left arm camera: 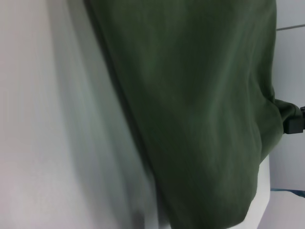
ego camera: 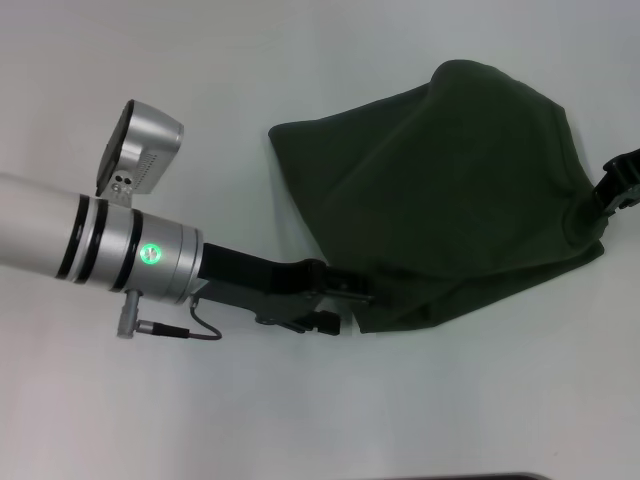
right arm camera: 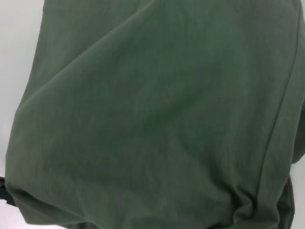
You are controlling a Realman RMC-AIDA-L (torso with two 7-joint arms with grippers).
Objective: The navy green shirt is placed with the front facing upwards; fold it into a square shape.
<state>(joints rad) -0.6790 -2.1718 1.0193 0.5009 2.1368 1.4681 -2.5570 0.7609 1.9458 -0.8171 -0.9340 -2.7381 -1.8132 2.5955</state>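
Holding the navy green shirt (ego camera: 450,190) at one point, your right gripper kept part of it puffed up off the table (ego camera: 150,400).

You had the left gripper (ego camera: 352,298) at the shirt's near-left corner, its tips apart. You had the right gripper (ego camera: 612,195) at the shirt's right edge, where the fabric bunched against it; its fingers were hidden. The shirt lay on the right half of the white table, plain green side showing, with no lettering or collar visible in any view.
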